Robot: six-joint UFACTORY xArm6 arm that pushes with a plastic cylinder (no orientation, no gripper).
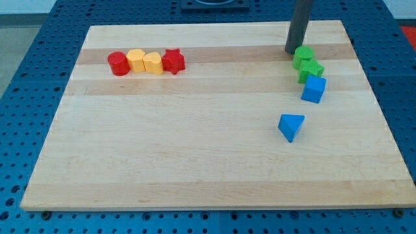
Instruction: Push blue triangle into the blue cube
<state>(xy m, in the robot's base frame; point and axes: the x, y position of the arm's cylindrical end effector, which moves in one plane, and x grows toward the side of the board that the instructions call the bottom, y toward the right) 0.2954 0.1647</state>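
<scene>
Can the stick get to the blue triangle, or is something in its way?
Probably yes. My tip sits at the view's top, beside the green blocks. The blue triangle lies alone lower down, with bare board left of the blue cube leaving a free path.

On the wooden board (195, 156), my tip (292, 51) stands near the view's top right, just to the view's upper left of the first green block (303, 57). A second green block (311, 69) touches it below, and the blue cube (314, 89) sits just beneath that one. The blue triangle (291, 126) lies apart, toward the view's lower left of the cube. Far off at the view's upper left, four blocks form a touching row: red cylinder (118, 63), yellow block (136, 60), second yellow block (153, 63), red star (173, 60).
</scene>
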